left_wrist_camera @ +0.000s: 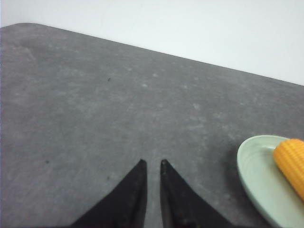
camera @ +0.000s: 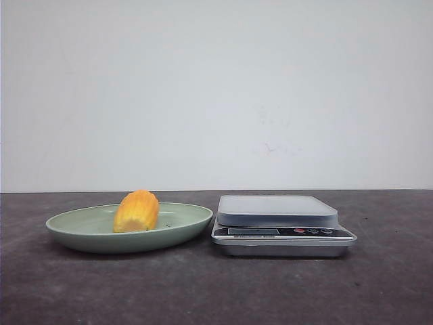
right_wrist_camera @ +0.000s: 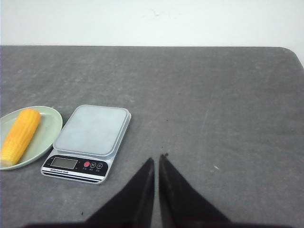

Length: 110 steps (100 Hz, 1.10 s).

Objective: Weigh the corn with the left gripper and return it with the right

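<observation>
**Corn on the plate, both grippers nearly closed over bare counter**

The corn [camera: 137,211] lies on its side in a shallow pale green plate [camera: 81,229], on the left half of the dark grey counter [camera: 203,291]. In the right wrist view the cob [right_wrist_camera: 20,136] stretches lengthwise across the plate [right_wrist_camera: 50,126], its far end toward the counter's back edge and its near end at the plate's front rim. Nothing touches it.

Just beside the plate, on its right, stands a digital kitchen scale [camera: 281,223], near the middle of the counter. Its silver platform [right_wrist_camera: 92,129] is bare, and its display and 3 round buttons face the front edge. Plate and scale sit close together; whether their rims touch cannot be told.

The left gripper [left_wrist_camera: 152,164] is held above the counter surface, well to the left of the plate, pointing toward the back edge. Its 2 black fingers [left_wrist_camera: 133,190] are drawn nearly together, leaving only a narrow slit between the tips, and they hold nothing. The plate's rim [left_wrist_camera: 247,166] and one end of the corn [left_wrist_camera: 290,161] show at the side of this view.

The right gripper [right_wrist_camera: 156,159] sits over the right half of the counter, to the right of the scale, also aimed toward the back edge. Its fingers [right_wrist_camera: 178,194] are likewise almost shut on a thin gap, with nothing between them.

Neither arm appears in the front view.
</observation>
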Available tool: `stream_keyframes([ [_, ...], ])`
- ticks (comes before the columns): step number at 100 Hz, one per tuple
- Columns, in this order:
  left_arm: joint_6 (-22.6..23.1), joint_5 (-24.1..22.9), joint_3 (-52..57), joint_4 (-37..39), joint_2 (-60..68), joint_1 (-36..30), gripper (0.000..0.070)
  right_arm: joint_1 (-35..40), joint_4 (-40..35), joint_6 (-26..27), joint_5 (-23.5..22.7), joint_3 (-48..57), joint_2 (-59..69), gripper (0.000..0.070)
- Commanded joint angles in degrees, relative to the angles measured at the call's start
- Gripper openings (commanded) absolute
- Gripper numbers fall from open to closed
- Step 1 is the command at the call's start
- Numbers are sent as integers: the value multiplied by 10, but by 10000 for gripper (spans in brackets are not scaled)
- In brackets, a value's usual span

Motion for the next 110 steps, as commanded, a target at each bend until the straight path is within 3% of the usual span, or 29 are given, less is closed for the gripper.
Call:
stream_keyframes([
  [1, 12, 2, -10, -3, 0, 0, 0, 3, 6, 6, 2, 7, -1, 8],
  [110, 19, 2, -10, -2, 0, 0, 0, 3, 6, 6, 2, 7, -1, 8],
])
